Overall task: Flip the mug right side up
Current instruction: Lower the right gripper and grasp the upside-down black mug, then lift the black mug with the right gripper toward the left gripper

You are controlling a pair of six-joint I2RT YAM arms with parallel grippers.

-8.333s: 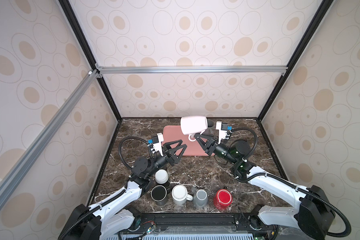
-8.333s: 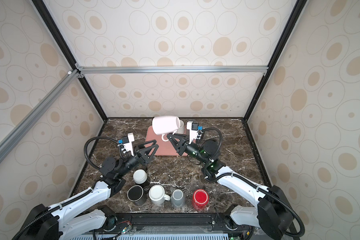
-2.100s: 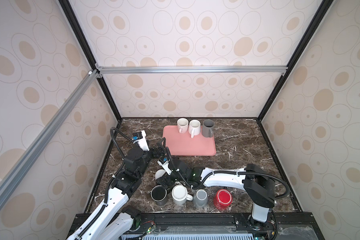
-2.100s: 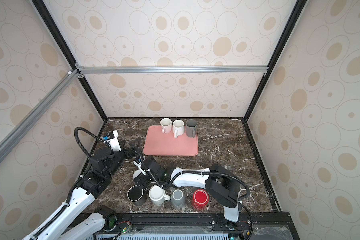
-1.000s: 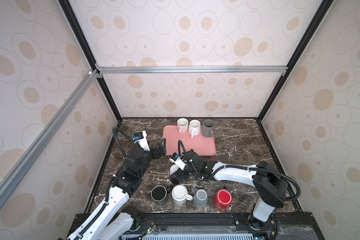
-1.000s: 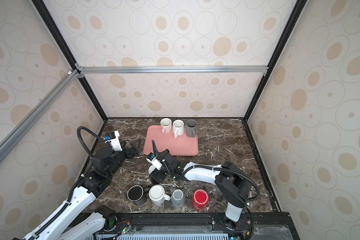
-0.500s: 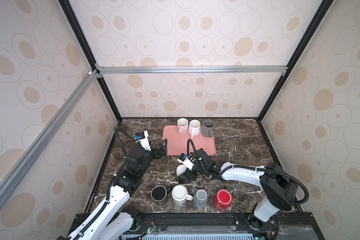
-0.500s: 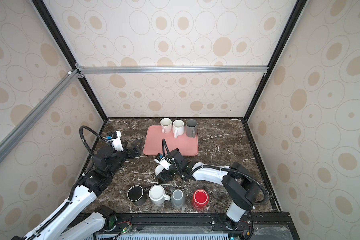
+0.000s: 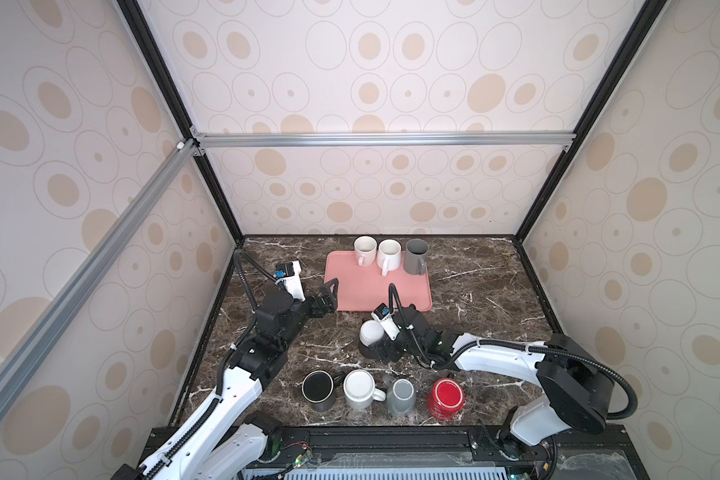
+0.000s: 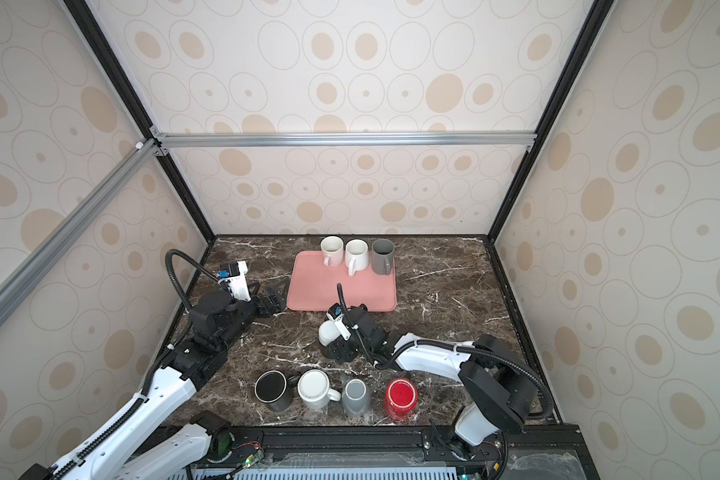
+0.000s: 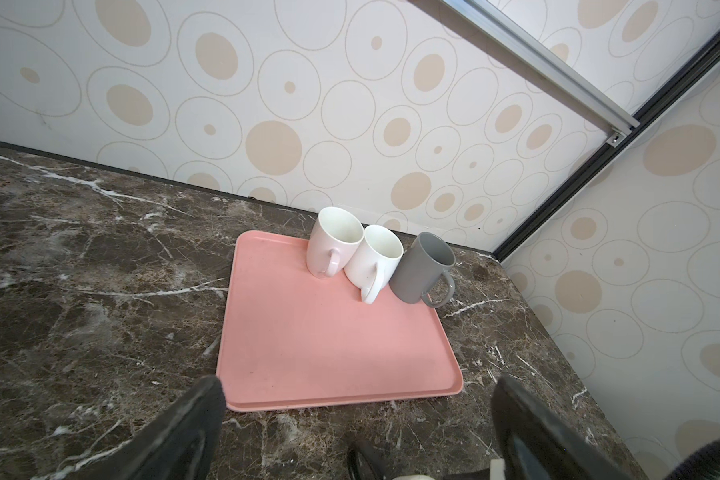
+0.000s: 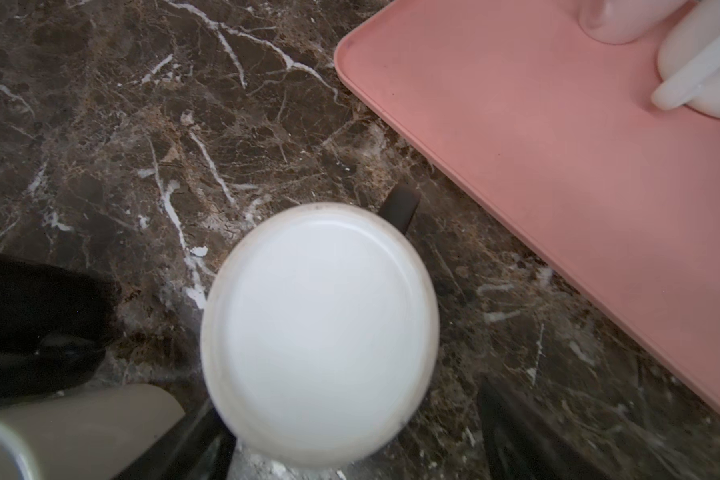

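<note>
**Item 1. My left jaws:** released, fingers (image 11: 192, 428) spread wide with nothing between them. They hang just beside the left edge of the pink tray (image 9: 375, 291), over the bench (image 9: 474, 299).

**Item 2. Front row, along the near bench edge:** black mug (image 9: 317, 388), front white mug (image 9: 360, 390), front grey mug (image 9: 400, 395), red mug (image 9: 446, 398), all close-set.

**Item 3. The mug (image 9: 371, 332):** white base up, rim down on the bench, between the tray and the front row. Its dark handle points at the tray's near edge, with a strip of bench between them.

**Item 4. My right jaws:** released and flanking the mug. One finger (image 12: 516, 436) stands clear of its wall. I cannot tell whether the other touches.

**Item 5. Tray's far edge:** pinkish-white mug (image 9: 365, 248), white mug (image 9: 389, 253) and tall grey mug (image 9: 415, 255), upright and huddled, with open pink surface before them.

**Item 6. Right of the tray:** open bench up to the wall.
</note>
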